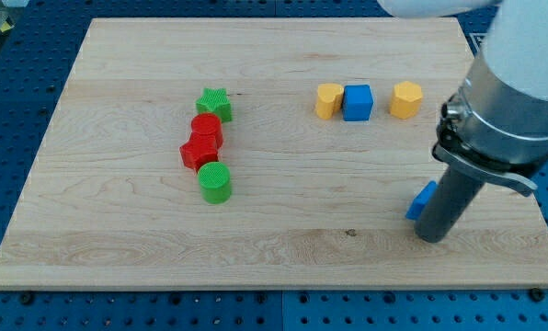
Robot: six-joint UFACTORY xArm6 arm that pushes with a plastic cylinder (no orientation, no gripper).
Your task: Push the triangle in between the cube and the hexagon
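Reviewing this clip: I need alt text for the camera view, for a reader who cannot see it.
My tip rests on a wooden board against a blue triangle, low at the view's right. Above, a row runs yellow block, blue cube, yellow hexagon; at left, a green star, two red blocks and a green cylinder cluster.

A green star block (pixel 215 104), two red blocks (pixel 203 141) and a green cylinder (pixel 215 182) stand touching in a line on the view's left of the wooden worktop (pixel 145 248). A yellow block (pixel 327 100), its shape unclear, sits toward the view's top right.
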